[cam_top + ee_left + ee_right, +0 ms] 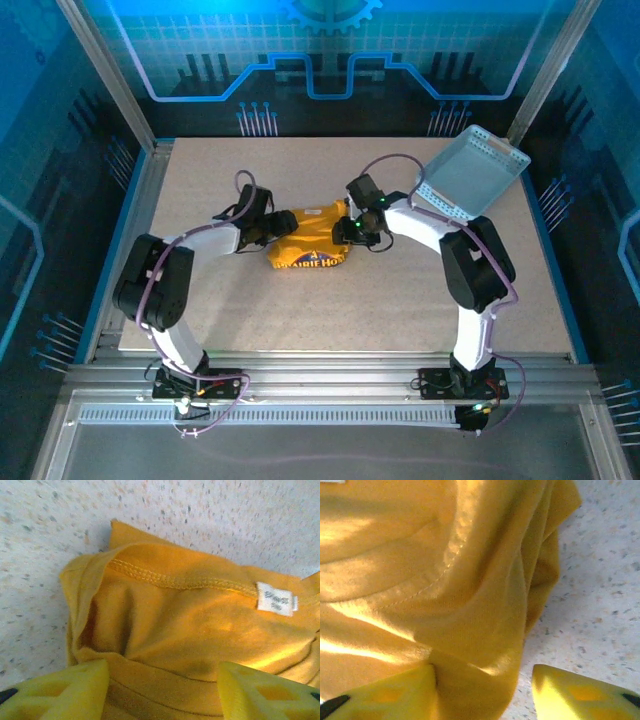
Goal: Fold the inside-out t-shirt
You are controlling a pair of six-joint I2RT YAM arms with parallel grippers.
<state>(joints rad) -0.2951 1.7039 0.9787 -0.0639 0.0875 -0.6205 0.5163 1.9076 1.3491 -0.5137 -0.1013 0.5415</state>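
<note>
Top external view: left gripper point(278, 228) has its jaws parted astride the left edge of the crumpled yellow t-shirt point(315, 245) mid-table, apparently not pinching, while right gripper point(347, 232) mirrors it opposite, jaws wide, both likely placed to spread it flat.

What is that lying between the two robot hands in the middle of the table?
The bunched mustard-yellow t-shirt fills the gap between the left gripper and right gripper, seen from the top camera.
</note>
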